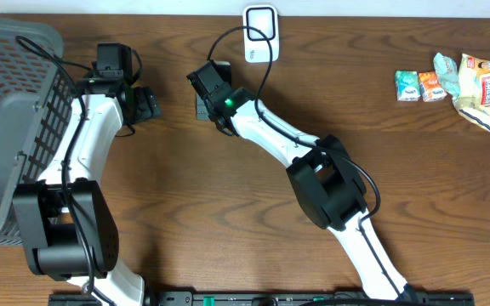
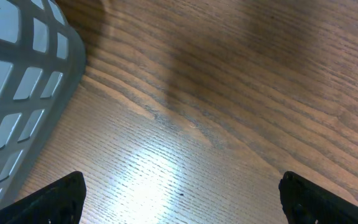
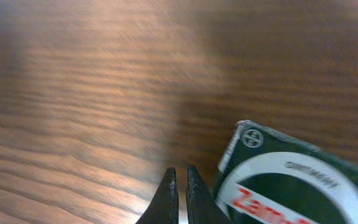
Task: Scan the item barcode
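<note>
Brown wood-grain table point(image 1: 228, 212) runs under everything. On the dark green cardboard box point(image 3: 291, 180) I read "OINTMENT" in dark letters and red letters starting "Zam"; the frame edge cuts off the rest. My right pincer point(image 3: 179, 183) has its 2 fingers nearly together, pinching nothing, tips just beside the box's left corner. From overhead the box is mostly hidden under my wrist, near the white rectangular scanner point(image 1: 260, 34). My left pincer point(image 2: 182, 199) is spread wide over bare wood, the grey plastic mesh basket point(image 1: 7, 127) beside it. Small colourful snack packets point(image 1: 449, 85) lie close together at the table's right edge, print unreadable.
</note>
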Controlling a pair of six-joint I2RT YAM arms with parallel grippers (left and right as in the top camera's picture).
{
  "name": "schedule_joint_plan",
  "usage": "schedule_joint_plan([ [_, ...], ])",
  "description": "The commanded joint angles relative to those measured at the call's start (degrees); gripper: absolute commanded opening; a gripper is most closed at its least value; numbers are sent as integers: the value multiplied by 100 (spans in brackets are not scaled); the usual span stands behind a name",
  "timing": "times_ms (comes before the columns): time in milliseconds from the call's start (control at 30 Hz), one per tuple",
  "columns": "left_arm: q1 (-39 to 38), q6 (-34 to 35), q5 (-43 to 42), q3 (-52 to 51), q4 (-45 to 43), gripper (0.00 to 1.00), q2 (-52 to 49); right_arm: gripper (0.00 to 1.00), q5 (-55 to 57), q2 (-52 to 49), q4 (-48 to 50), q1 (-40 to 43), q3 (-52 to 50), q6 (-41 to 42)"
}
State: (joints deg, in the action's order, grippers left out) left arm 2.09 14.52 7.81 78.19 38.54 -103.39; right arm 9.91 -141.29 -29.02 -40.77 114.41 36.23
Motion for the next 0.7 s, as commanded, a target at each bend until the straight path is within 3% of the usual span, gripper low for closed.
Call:
schedule_joint_plan([
  [0, 0, -76, 31, -33, 0, 97, -2, 1, 177, -107, -334, 9, 17, 42],
  [233, 0, -76, 31, -33, 0, 98, -2, 1, 529, 254, -1204, 68, 20, 70],
  [500, 0, -76, 31, -33, 0, 97, -2, 1, 1718, 817, -2959, 190, 20, 1294],
  [667, 0, -76, 31, -33, -2, 97, -2, 1, 1740, 1252, -3010, 216, 20, 1344],
])
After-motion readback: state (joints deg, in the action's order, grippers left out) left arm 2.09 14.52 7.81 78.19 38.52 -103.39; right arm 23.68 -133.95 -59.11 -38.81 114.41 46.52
